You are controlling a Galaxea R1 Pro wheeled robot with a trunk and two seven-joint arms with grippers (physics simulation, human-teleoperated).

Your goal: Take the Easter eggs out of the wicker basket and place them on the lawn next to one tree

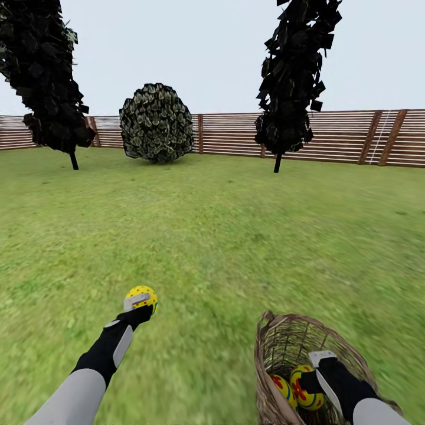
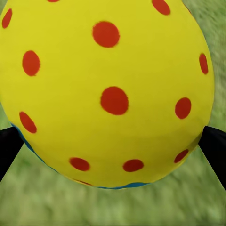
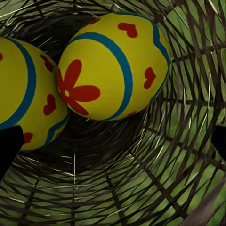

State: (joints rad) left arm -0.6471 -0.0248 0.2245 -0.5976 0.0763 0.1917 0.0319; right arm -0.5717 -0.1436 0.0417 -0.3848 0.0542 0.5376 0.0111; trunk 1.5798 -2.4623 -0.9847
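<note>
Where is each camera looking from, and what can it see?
Head view: from the robot's head, down over the lawn, both arms, fence and trees.
Left wrist view: along the left gripper fingers, at its dotted egg.
Right wrist view: inside the wicker basket, two eggs.
Shared: head view also shows that egg and basket.

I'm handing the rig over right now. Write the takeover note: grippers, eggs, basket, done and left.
Left gripper: shut on one red-dotted egg, held over the lawn.
Right gripper: inside the wicker basket, open, just short of the two eggs there.
Done: one egg out.
Left: lift out the other two and set all three by one tree; the trees stand far off by the fence.
</note>
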